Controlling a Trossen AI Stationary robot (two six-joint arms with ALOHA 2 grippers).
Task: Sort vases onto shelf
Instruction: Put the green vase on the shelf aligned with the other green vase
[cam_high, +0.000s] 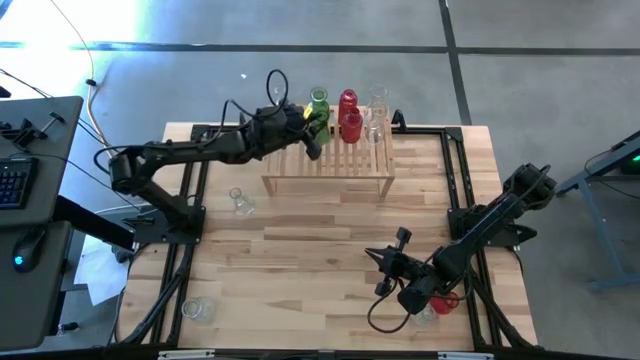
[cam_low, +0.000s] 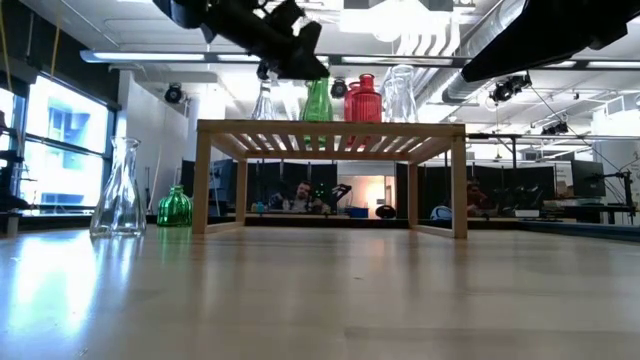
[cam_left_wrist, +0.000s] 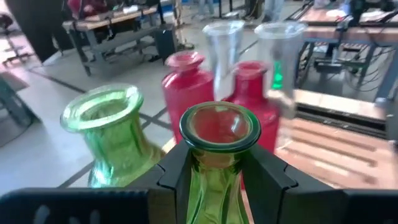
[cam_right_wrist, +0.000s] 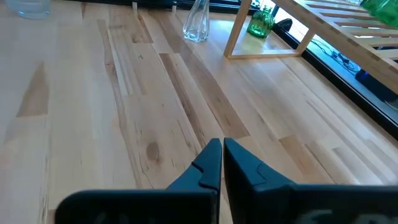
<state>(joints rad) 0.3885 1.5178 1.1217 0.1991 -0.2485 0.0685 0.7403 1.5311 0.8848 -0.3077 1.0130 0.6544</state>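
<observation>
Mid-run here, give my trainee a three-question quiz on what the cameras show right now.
1. True or false: the left claw is shut on a green vase's neck at the shelf.
2. Which colour are the vases right behind the held one? A) blue B) red C) black
3. Fill in: the right claw hangs over bare tabletop, its fingers ____.

Key: 1 true; 2 B, two red vases stand there, with clear ones beyond; 3 shut.
</observation>
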